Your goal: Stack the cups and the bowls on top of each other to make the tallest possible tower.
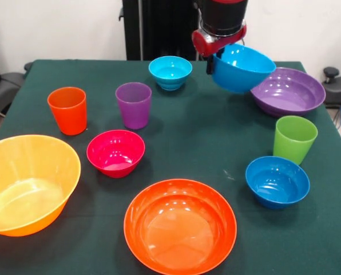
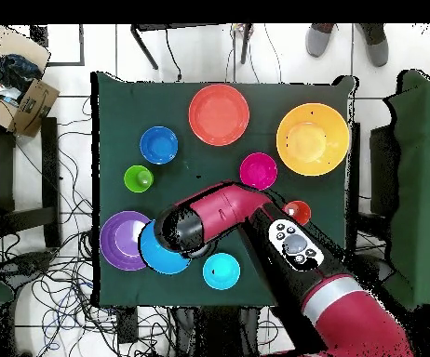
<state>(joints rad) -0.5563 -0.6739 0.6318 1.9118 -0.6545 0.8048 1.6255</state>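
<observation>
- Seven bowls and three cups are visible, ten pieces together, and none of them sits on another one.
- Four bowls are large: the yellow-orange bowl [image 1: 27, 183], the orange-red bowl [image 1: 180, 226], the purple bowl [image 1: 289, 91] and the sky-blue bowl [image 1: 243, 67].
- Three bowls are small: the magenta bowl [image 1: 115, 152], the dark blue bowl [image 1: 277, 181] and the cyan bowl [image 1: 170, 72].
- The three cups all stand upright on the green table [image 1: 216, 143]: the orange cup [image 1: 68, 110], the purple cup [image 1: 134, 105] and the lime green cup [image 1: 294, 139].
- The gripper [image 1: 216, 54] has its jaws closed on the rim of the sky-blue bowl, at the side toward the cyan bowl. This bowl is lifted above the table and tilted, just beside the purple bowl.
- In the overhead view the sky-blue bowl [image 2: 163, 251] overlaps the edge of the purple bowl [image 2: 124, 240], and the red arm [image 2: 228, 212] covers the purple cup.
- The lime green cup stands between the purple bowl and the dark blue bowl, near both.
- The magenta bowl is between the orange cup, the purple cup and the orange-red bowl.
- At the top edge of the overhead view, two shoes [image 2: 321, 39] of a person are seen beyond the table.
</observation>
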